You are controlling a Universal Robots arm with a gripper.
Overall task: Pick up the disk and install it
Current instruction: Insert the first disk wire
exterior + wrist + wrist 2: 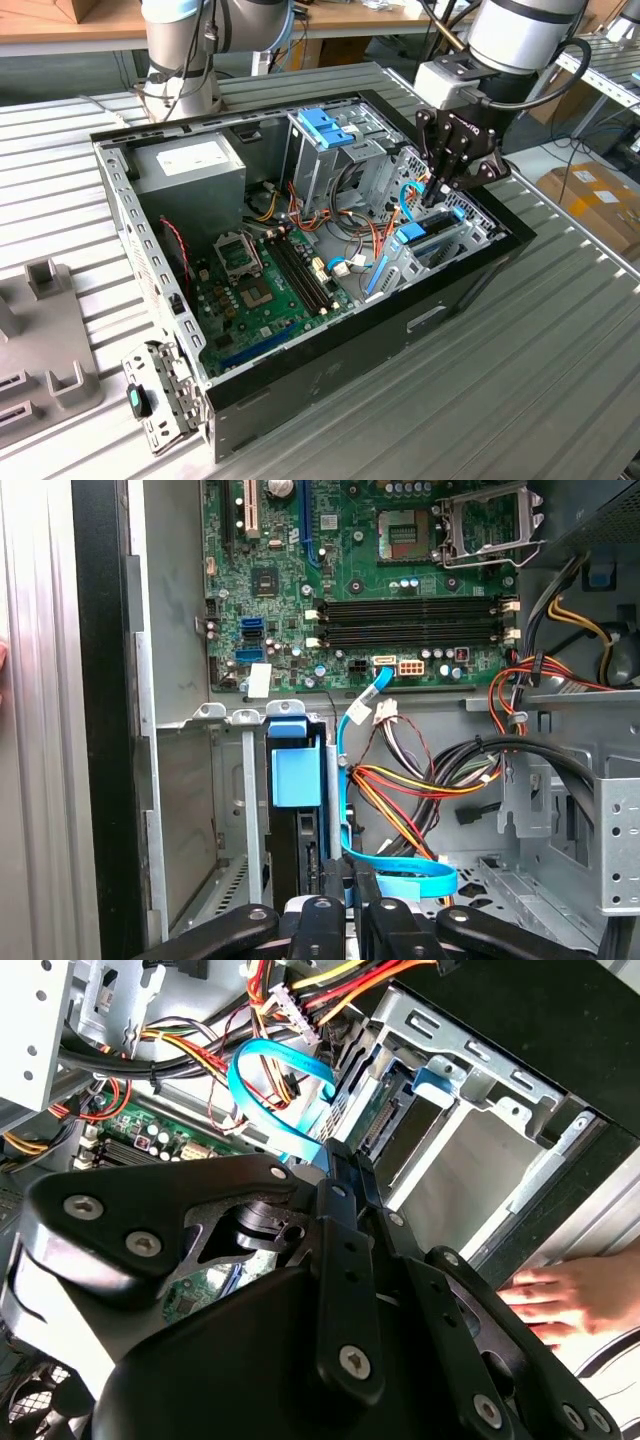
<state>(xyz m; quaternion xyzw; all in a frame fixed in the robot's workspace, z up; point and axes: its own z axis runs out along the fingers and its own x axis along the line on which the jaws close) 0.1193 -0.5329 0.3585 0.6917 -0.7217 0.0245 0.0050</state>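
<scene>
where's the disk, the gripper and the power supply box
disk (297, 765): first wrist view, on the end of its light-blue carrier frame.
gripper (433, 198): exterior view, at its lower end, over the drive bay.
power supply box (190, 158): exterior view, on its white sticker.

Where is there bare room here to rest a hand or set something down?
The ribbed table at the exterior view's right of the computer case is bare. Inside, the bay beside the disk is free; cables crowd around the gripper.
</scene>
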